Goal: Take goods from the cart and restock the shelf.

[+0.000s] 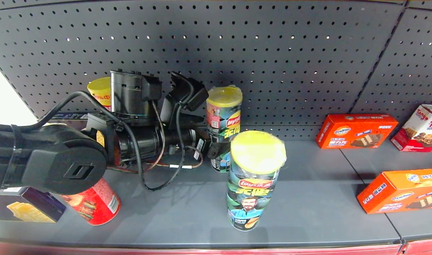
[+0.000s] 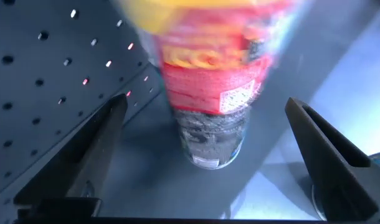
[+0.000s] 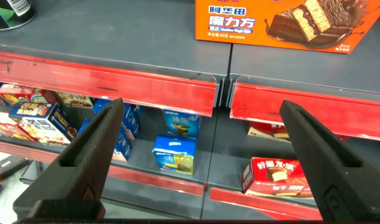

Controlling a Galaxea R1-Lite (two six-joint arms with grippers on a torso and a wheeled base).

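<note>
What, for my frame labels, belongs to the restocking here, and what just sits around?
Job: left hand, open around rear chip can; front chip can; shelf.
Lying about: red can; rear orange box; front orange box; purple box.

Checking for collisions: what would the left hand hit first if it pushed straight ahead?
The left hand would likely meet the yellow-lidded chips can first; it stands between the open fingers, though depth is unclear.
</note>
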